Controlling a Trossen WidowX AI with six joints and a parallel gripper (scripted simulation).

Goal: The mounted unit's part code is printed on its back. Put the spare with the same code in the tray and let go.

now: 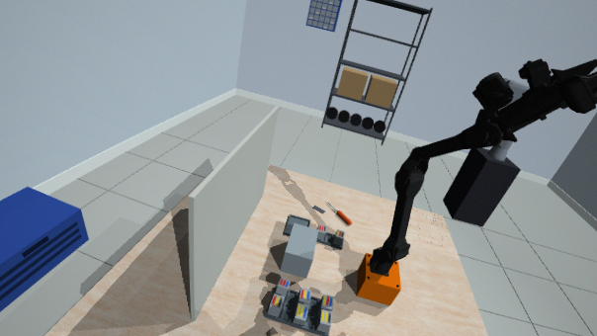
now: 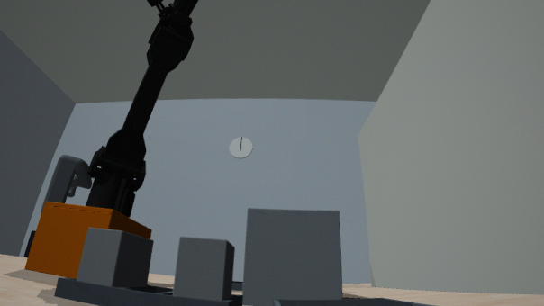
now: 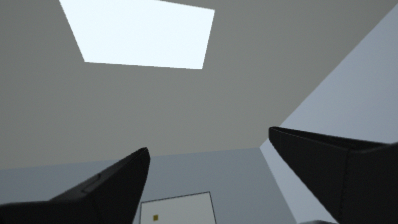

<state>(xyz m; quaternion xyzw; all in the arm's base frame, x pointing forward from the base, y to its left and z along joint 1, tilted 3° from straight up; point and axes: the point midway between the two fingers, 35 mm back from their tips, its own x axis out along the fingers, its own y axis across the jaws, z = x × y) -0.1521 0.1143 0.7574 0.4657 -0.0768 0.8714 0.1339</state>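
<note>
Landmark: mounted unit (image 1: 299,249), which stood mid-table (image 1: 435,296). Tray (image 1: 297,225) lay just behind it, toward the shelf rack (image 1: 376,69). Two spares (image 1: 330,236) sat beside its rear right corner; screwdriver (image 1: 339,213) lay farther back on that side. Rack of spares (image 1: 299,308) sat in front. Arm base (image 1: 379,280) stood to its right — partition wall (image 1: 227,198) to its left.

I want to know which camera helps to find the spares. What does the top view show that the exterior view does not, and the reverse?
Only the top view shows the colour-striped spares in their rack, the orange-handled screwdriver and the shelf unit.

Only the exterior view shows a round wall clock.

Both show the arm's orange base, the grey mounted unit and the tall grey panel.
</note>
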